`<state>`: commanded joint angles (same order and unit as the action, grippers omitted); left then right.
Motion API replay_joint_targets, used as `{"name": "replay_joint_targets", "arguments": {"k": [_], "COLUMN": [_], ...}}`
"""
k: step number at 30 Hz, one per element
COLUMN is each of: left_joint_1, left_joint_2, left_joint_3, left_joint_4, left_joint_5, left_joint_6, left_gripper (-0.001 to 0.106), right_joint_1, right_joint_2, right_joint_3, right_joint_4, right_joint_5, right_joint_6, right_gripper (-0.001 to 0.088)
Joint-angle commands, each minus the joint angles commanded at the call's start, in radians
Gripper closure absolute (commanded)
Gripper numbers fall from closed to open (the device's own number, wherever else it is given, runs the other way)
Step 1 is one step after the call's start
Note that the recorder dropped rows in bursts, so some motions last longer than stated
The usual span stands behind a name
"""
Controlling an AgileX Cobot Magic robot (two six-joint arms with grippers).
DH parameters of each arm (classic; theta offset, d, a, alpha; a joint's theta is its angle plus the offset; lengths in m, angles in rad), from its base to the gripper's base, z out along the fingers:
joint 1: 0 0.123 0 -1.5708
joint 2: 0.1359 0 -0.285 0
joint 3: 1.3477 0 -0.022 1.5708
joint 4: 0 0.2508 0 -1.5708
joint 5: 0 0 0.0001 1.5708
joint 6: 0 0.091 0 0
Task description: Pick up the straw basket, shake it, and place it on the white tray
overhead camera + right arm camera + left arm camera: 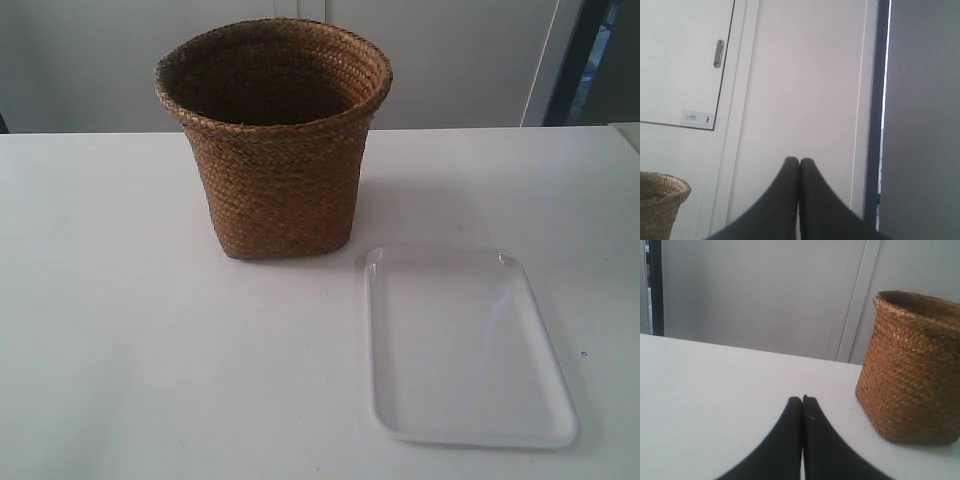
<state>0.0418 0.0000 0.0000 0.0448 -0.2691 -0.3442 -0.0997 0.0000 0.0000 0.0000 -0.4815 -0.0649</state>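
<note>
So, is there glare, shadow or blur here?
Exterior view: glossy white rectangular plastic tray nearly blends into the white table; brown braided-straw basket casts a faint shadow. Left wrist view: black fingers soft-edged. Right wrist view: overexposed strip by the dark frame.

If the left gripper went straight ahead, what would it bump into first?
Probably nothing close: the shut left gripper points over bare table toward the far wall. The basket sits off to one side, though depth is unclear.
</note>
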Motion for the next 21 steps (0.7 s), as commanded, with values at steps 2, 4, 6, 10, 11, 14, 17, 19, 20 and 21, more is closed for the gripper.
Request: {"name": "replay_joint_targets", "arguments": {"k": [2, 4, 6, 10, 11, 14, 17, 19, 20, 21], "left_joint_1": [0.0, 0.0, 0.0, 0.0, 0.0, 0.0, 0.0, 0.0, 0.0, 0.0], "left_joint_2": [0.0, 0.0, 0.0, 0.0, 0.0, 0.0, 0.028, 0.071, 0.105, 0.145], "left_joint_3": [0.0, 0.0, 0.0, -0.055, -0.077, -0.143, -0.216, -0.289, -0.329, -0.372], "left_joint_4": [0.0, 0.0, 0.0, 0.0, 0.0, 0.0, 0.0, 0.0, -0.006, -0.02], "left_joint_5": [-0.038, -0.093, -0.162, -0.164, -0.146, -0.099, -0.106, -0.119, -0.134, -0.157], "left_joint_6": [0.0, -0.01, -0.053, -0.057, -0.048, 0.018, 0.052, 0.057, 0.064, 0.079], "left_gripper": [0.105, 0.105, 0.105, 0.105, 0.105, 0.105, 0.105, 0.105, 0.105, 0.105], "right_joint_1": [0.0, 0.0, 0.0, 0.0, 0.0, 0.0, 0.0, 0.0, 0.0, 0.0], "right_joint_2": [0.0, 0.0, 0.0, 0.0, 0.0, 0.0, 0.0, 0.0, 0.0, 0.0], "right_joint_3": [0.0, 0.0, 0.0, 0.0, 0.0, 0.0, -0.041, -0.094, -0.126, -0.156], "right_joint_4": [0.0, 0.0, 0.0, 0.144, 0.196, 0.288, 0.349, 0.369, 0.369, 0.366], "right_joint_5": [-0.067, -0.171, -0.276, -0.285, -0.285, -0.283, -0.294, -0.289, -0.291, -0.291], "right_joint_6": [0.026, 0.105, 0.132, 0.116, 0.15, 0.179, 0.181, 0.181, 0.181, 0.181], "right_gripper": [0.0868, 0.0868, 0.0868, 0.0868, 0.0868, 0.0868, 0.0868, 0.0868, 0.0868, 0.0868]}}
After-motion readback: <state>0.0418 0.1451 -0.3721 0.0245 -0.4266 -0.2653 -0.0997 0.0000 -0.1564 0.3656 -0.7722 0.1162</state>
